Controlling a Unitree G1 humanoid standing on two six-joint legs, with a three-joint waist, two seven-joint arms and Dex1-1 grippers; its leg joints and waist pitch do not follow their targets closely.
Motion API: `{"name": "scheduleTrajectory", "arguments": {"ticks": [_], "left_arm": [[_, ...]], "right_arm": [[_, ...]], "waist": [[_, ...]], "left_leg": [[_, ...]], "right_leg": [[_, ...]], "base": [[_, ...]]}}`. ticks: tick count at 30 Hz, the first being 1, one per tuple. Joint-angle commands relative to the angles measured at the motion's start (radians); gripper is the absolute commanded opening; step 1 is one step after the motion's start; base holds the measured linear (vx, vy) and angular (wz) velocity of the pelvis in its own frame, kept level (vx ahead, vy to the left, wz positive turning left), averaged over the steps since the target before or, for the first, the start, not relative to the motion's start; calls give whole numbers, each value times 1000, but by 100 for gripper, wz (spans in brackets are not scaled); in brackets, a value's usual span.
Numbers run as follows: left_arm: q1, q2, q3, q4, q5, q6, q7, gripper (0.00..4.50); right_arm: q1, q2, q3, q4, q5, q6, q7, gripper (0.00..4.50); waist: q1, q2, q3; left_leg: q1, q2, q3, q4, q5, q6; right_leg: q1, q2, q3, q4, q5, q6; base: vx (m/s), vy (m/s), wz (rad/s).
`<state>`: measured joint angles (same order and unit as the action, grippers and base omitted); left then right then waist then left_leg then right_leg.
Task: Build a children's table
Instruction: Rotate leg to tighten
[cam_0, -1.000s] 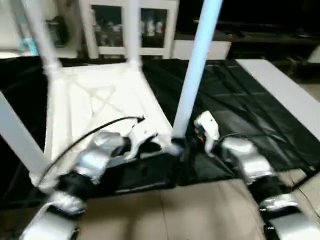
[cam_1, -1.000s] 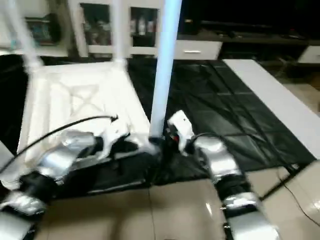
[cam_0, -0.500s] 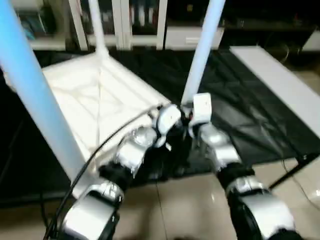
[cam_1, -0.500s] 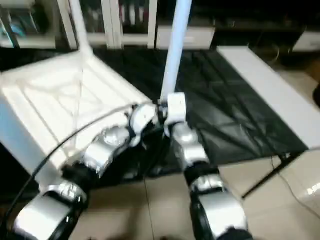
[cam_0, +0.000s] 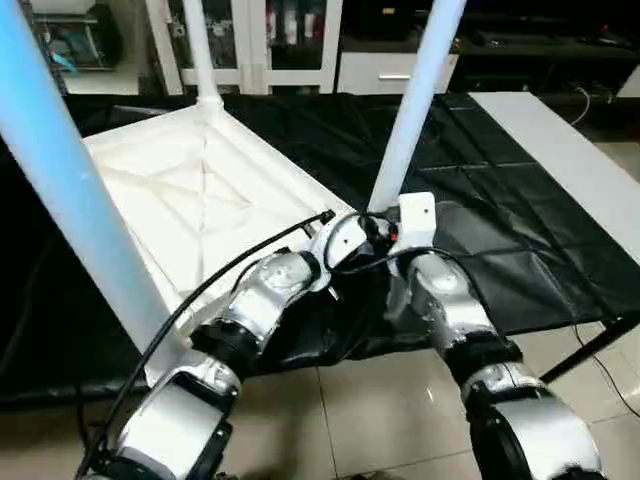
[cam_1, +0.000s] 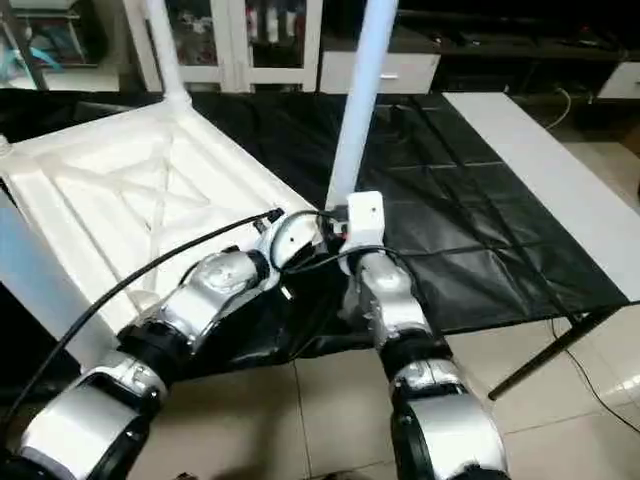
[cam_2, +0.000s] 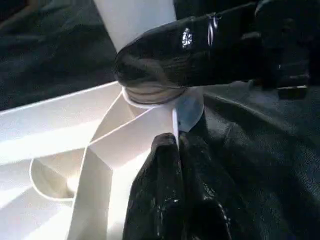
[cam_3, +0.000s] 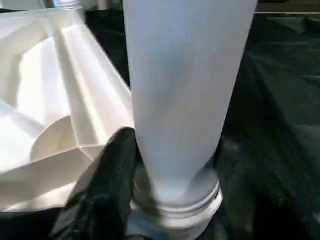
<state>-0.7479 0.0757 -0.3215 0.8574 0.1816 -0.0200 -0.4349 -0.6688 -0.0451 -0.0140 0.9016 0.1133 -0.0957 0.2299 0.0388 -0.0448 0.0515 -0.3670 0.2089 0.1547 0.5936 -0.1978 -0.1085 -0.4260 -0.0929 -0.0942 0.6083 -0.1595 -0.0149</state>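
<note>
- While the tabletop (cam_0: 190, 200) lies ribs-up on the black sheet (cam_0: 480, 220), the near-right leg (cam_0: 412, 105) stands in its corner socket.
- The right gripper (cam_3: 150, 200) flanks the leg's base, one finger (cam_3: 107, 185) against it; a firm, square hold should keep the threads straight.
- The left gripper (cam_2: 172, 200), pinched shut on a thin edge, steadies the corner.

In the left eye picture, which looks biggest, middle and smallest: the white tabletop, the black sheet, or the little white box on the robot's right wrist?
1. Black plastic sheet looks largest, spreading beyond everything.
2. White plastic square tabletop, lying upside down on it.
3. Small white box on the right wrist, clearly smallest, though it sits nearer the camera.
</note>
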Motion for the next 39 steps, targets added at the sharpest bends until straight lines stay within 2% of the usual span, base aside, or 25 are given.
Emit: {"name": "scheduleTrajectory", "arguments": {"ticks": [1,3,6,9,11,14,16,17,18,20,21,22,23,24,26,28,30,31,33,34,35,36,37,38,39], "left_arm": [[-18,19,-9,16,15,-40,-27,0],[-24,24,-12,26,14,-62,-43,0],[-35,27,-11,48,8,-110,-78,0],[-43,28,-13,66,5,-156,-109,0],[-49,31,-19,78,9,-183,-127,0],[-73,32,-23,127,29,-238,-94,0],[-110,29,-17,183,55,-291,-10,0],[-114,29,-14,187,57,-293,3,0],[-138,26,1,213,65,-309,78,0],[-144,25,7,221,62,-313,84,0],[-156,22,28,232,42,-302,74,0],[-163,19,49,236,13,-286,45,20],[-163,18,54,235,6,-283,35,20],[-163,3,99,216,-55,-265,-12,20],[-163,-2,113,205,-75,-266,-27,35],[-145,-21,146,140,-150,-234,-115,59],[-131,-28,153,98,-187,-211,-159,59],[-66,-23,136,-50,-254,-101,-272,81],[-28,-9,116,-127,-266,-53,-318,92],[6,11,94,-189,-270,11,-353,101],[74,67,41,-308,-270,114,-428,101],[74,67,41,-308,-270,114,-428,108],[136,134,-12,-413,-258,190,-483,132],[169,175,-34,-468,-242,228,-506,137],[201,224,-47,-519,-201,274,-506,137]], "right_arm": [[44,-26,28,-92,-7,18,43,278],[74,-41,33,-157,-2,41,62,297],[134,-64,44,-263,-7,68,95,311],[182,-79,42,-351,4,106,112,311],[218,-95,46,-412,6,132,124,311],[284,-118,44,-505,13,177,124,311],[330,-127,41,-569,12,217,118,311],[334,-127,41,-573,11,219,117,311],[355,-129,42,-596,7,232,111,311],[361,-129,42,-605,6,238,111,311],[375,-128,43,-624,3,252,108,311],[388,-128,47,-650,0,270,106,316],[390,-129,47,-653,0,272,105,316],[402,-131,50,-680,-2,289,103,316],[406,-132,51,-691,-1,295,102,318],[412,-136,47,-706,1,303,104,318],[414,-138,46,-711,2,306,105,318],[418,-141,43,-723,9,311,113,318],[422,-145,45,-734,11,316,123,318],[425,-150,51,-743,12,319,135,318],[433,-165,63,-765,21,328,171,318],[433,-165,63,-765,21,328,171,318],[445,-188,82,-797,39,340,230,318],[456,-208,98,-826,56,351,279,318],[480,-245,122,-884,99,380,371,318]], "waist": [[4,6,-69],[4,4,-68],[5,5,-68],[6,4,-66],[9,4,-67],[14,2,-70],[17,1,-72],[17,1,-71],[18,0,-72],[19,-1,-72],[19,3,-71],[18,3,-69],[20,4,-69],[21,2,-68],[22,1,-70],[25,0,-69],[25,0,-69],[29,1,-67],[25,1,-67],[25,3,-68],[23,3,-66],[23,3,-66],[19,3,-65],[19,4,-67],[11,8,-59]], "left_leg": [[-1,16,14,-70,-140,81],[0,16,14,-72,-149,84],[3,16,14,-72,-168,76],[1,16,13,-75,-183,73],[4,18,12,-74,-180,72],[6,18,13,-71,-135,83],[4,17,12,-69,-108,93],[2,16,12,-70,-111,96],[5,17,12,-68,-123,95],[3,16,12,-68,-123,94],[3,15,12,-69,-125,92],[4,15,13,-69,-132,88],[5,14,14,-68,-130,88],[4,14,14,-69,-127,84],[4,14,13,-69,-125,86],[5,16,14,-68,-124,88],[6,18,15,-68,-123,88],[5,21,15,-69,-113,93],[5,22,18,-69,-117,98],[6,24,17,-70,-121,97],[6,24,19,-71,-127,93],[6,24,19,-71,-127,93],[5,24,18,-74,-149,83],[6,29,14,-77,-153,79],[4,26,20,-78,-173,75]], "right_leg": [[70,-47,50,-67,-135,-211],[71,-47,50,-71,-149,-206],[69,-47,51,-74,-173,-199],[69,-47,51,-78,-201,-189],[68,-47,52,-78,-194,-186],[69,-45,53,-67,-107,-200],[74,-47,53,-63,-68,-204],[75,-46,52,-65,-73,-202],[74,-48,52,-66,-92,-199],[75,-49,52,-66,-101,-197],[74,-49,52,-69,-112,-196],[73,-48,52,-71,-126,-196],[73,-48,53,-72,-127,-195],[73,-49,53,-70,-123,-201],[73,-48,52,-68,-110,-211],[74,-52,53,-66,-104,-225],[72,-52,53,-64,-97,-233],[73,-54,54,-60,-77,-252],[73,-51,53,-60,-80,-255],[74,-51,54,-59,-90,-249],[73,-49,55,-60,-102,-240],[73,-49,55,-60,-102,-240],[74,-48,54,-64,-147,-215],[78,-50,54,-60,-150,-213],[69,-43,57,-68,-178,-194]], "base": [[0,0,0],[0,0,0],[0,0,0],[0,0,0],[0,0,0],[0,0,0],[0,0,0],[0,0,0],[0,0,0],[0,0,0],[0,0,0],[0,0,0],[0,0,0],[0,0,0],[0,0,0],[0,0,0],[0,0,0],[0,0,0],[0,0,0],[0,0,0],[0,0,0],[0,0,0],[0,0,0],[0,0,0],[0,0,0]]}}
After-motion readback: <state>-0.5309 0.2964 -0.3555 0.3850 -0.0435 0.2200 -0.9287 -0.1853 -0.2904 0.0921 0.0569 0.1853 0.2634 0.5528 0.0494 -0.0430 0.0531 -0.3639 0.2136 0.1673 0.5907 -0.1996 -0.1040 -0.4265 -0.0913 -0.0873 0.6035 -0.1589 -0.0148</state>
